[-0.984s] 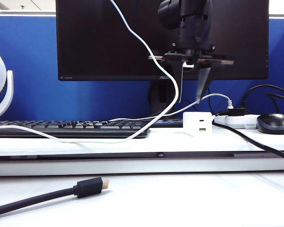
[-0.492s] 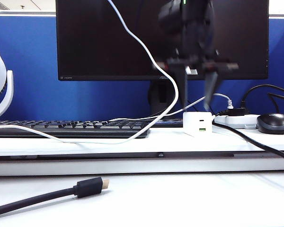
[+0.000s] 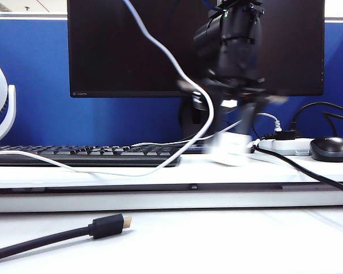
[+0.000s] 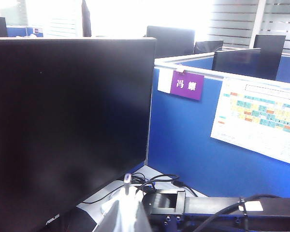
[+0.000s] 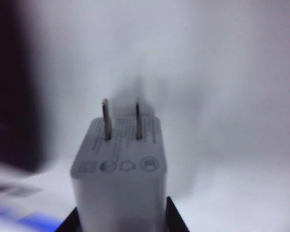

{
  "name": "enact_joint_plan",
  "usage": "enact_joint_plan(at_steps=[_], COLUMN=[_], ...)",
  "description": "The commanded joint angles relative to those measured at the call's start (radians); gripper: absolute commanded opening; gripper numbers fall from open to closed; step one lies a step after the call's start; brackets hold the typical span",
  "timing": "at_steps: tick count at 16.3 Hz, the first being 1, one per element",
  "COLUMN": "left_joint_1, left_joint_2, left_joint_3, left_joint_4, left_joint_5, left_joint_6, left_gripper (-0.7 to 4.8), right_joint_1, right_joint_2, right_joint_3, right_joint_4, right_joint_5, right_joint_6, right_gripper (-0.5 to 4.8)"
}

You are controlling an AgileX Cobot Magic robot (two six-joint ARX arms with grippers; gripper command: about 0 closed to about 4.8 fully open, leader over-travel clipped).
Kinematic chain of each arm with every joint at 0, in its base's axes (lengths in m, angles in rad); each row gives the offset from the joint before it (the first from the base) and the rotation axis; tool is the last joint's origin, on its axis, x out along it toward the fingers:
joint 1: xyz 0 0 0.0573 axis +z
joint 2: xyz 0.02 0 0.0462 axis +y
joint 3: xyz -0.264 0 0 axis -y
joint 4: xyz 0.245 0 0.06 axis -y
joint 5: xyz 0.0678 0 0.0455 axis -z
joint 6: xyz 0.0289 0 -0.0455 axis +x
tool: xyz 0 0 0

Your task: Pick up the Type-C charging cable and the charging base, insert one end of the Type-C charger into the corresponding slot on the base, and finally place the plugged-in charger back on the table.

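Right gripper (image 5: 121, 227): I am clamping my two dark fingers (image 5: 176, 220) on either flank of the small white boxy charging base (image 5: 118, 169); its two metal prongs are pointing away from my wrist camera.
Right gripper position: I am working at the raised white shelf step of the plain white table (image 3: 160, 245), in front of the black monitor (image 3: 120, 51); the exterior view is blurring both me and the base.
Charging base location: it is sitting at or just above the shelf; I cannot tell whether it is clear of the surface.
Left gripper (image 4: 128, 210): I am holding clenched jaws high beside the monitor, pinching the plug end of the long thin smooth pure-white Type-C charging cable (image 3: 177, 68).
Cable run: the cord is hanging down past the monitor and looping over the black keyboard (image 3: 86, 154).
Neighbours: a flat white power strip (image 3: 286, 146) and a black mouse (image 3: 330, 148) are lying just beside the base; a thick black cable with a gold-tipped plug (image 3: 74, 234) is lying on the lower surface.
Risk, slip: smooth plastic sides may be letting the base twist between my fingers during the lift.
Risk, snag: the hanging cord is passing close to my right arm; a lift may be dragging it.
Risk, mating: a tilted base would be misaligning port and plug.
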Motion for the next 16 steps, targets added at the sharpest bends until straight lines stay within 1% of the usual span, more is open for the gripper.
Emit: enact_joint_plan(at_steps=[1,2,5,8,9,10,11,12,13,14,15,16], left_joint_1=[0.0,0.0,0.0,0.0,0.0,0.0,0.0,0.0,0.0,0.0,0.0,0.0], left_joint_2=[-0.007,-0.008,-0.01,-0.013,-0.013,-0.013,-0.013,-0.013,-0.013,-0.013,-0.013,-0.013], left_joint_3=[0.003,0.003,0.003,0.003,0.003,0.003,0.003,0.003,0.003,0.003,0.003,0.003], left_joint_4=[0.013,0.012,0.012,0.012,0.011,0.011,0.01,0.01,0.01,0.01,0.01,0.01], left_joint_5=[0.003,0.003,0.003,0.003,0.003,0.003,0.003,0.003,0.003,0.003,0.003,0.003], left_joint_6=[0.002,0.002,0.002,0.002,0.002,0.002,0.002,0.003,0.003,0.003,0.002,0.002], left_gripper=[-0.05,-0.05,-0.05,-0.05,-0.05,-0.05,-0.05,-0.05,-0.05,-0.05,-0.05,-0.05], right_joint_1=[-0.003,-0.004,-0.007,-0.025,-0.032,-0.04,-0.042,-0.051,-0.058,-0.068,-0.075,-0.08], right_joint_2=[-0.006,-0.006,0.003,0.039,0.044,0.045,0.044,0.044,0.044,0.044,0.043,0.043], right_joint_3=[0.004,0.004,0.003,0.002,0.002,0.002,0.002,0.003,0.002,0.002,0.003,0.004], right_joint_4=[0.087,0.124,0.163,0.163,0.151,0.143,0.134,0.113,0.093,0.085,0.082,0.08], right_joint_5=[-0.376,-0.427,-0.423,-0.416,-0.401,-0.359,-0.28,-0.207,-0.151,-0.119,-0.114,-0.113], right_joint_6=[-0.012,-0.012,-0.016,-0.024,-0.023,-0.023,-0.022,-0.017,-0.016,-0.017,-0.017,-0.016], right_gripper=[-0.05,-0.05,-0.05,-0.05,-0.05,-0.05,-0.03,0.47,1.67,3.08,3.37,3.37])
